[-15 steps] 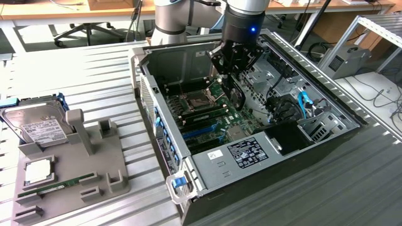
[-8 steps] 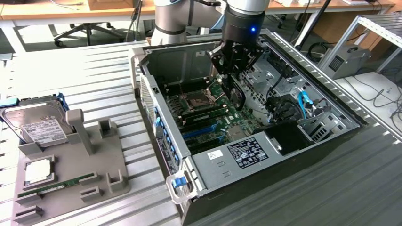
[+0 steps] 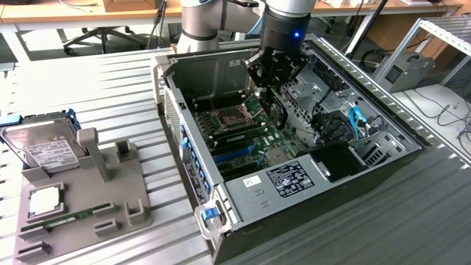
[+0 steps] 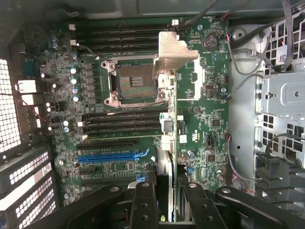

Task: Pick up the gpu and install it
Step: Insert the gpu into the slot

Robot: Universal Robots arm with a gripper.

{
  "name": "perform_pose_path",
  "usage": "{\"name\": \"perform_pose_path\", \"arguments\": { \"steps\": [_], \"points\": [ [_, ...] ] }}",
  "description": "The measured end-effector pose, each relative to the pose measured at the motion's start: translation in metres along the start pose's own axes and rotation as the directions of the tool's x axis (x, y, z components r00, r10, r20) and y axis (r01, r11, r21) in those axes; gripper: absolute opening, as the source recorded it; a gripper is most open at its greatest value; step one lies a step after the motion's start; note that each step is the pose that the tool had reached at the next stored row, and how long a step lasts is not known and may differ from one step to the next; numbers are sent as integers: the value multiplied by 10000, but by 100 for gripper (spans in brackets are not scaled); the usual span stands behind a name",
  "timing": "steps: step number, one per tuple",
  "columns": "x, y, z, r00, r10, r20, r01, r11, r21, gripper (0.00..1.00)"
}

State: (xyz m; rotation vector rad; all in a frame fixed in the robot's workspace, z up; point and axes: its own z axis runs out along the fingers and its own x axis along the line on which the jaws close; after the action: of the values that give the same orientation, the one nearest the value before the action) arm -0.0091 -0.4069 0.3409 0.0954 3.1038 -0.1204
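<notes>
Wrist view: the gripper (image 4: 167, 198), jaws clamped on the gpu (image 4: 167, 160), holds the card edge-on over the green motherboard (image 4: 205, 119), its folded silver bracket (image 4: 174, 50) out ahead. In the exterior view the pair hang at upper centre of the frame, inside the open sheet-metal tower case (image 3: 250, 193). Doing this step well likely means keeping the thin, rigid card upright and parallel to the long plastic slots, the blue slot (image 4: 112, 155) among them, without skew.
</notes>
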Motion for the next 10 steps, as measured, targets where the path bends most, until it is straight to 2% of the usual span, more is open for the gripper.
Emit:
{"name": "perform_pose_path", "arguments": {
  "steps": [5, 10],
  "points": [
    [0, 0, 0, 9977, -682, 53, 683, 9977, -24, 27],
    [0, 0, 0, 9906, -1366, 108, 1366, 9906, -43, 27]
  ]
}}
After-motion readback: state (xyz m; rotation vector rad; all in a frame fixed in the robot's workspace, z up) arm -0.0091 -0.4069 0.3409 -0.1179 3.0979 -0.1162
